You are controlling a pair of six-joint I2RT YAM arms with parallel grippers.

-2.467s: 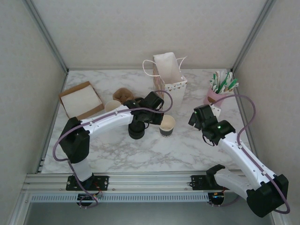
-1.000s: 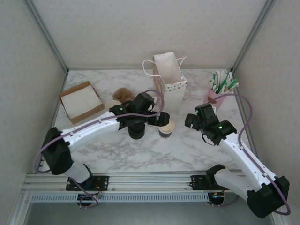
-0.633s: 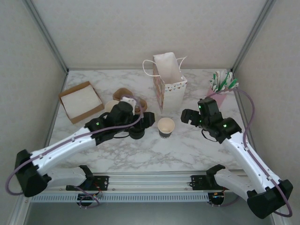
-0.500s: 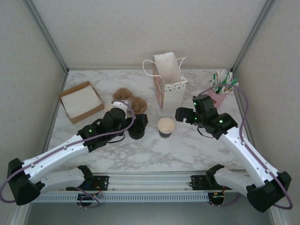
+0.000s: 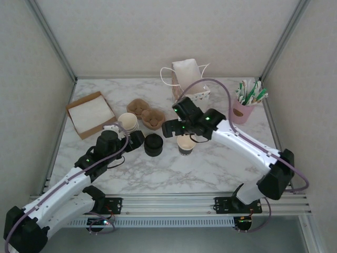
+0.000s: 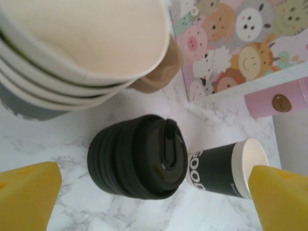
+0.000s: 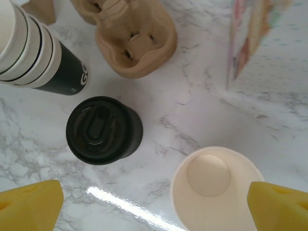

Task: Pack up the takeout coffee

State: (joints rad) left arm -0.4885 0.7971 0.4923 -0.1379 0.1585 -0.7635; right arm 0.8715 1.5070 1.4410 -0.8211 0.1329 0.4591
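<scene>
wide-spread right hand (image 7: 154, 210) over the uncapped cup (image 7: 216, 188)

- The paper cup (image 7: 216, 187) stands open-topped, with bare marble table (image 5: 210, 168) in front of it and to its right.
- The lid pile (image 7: 103, 130) sits just left of the cup. A strip of marble parts them, wide enough for a finger.
- The paper bag (image 5: 189, 84) walls off the room behind the cup.
- The cup stack (image 5: 128, 122) and brown carrier (image 5: 146, 112) crowd the lid pile's far side.
- The right arm (image 5: 247, 147) crosses above the table's right half.
</scene>
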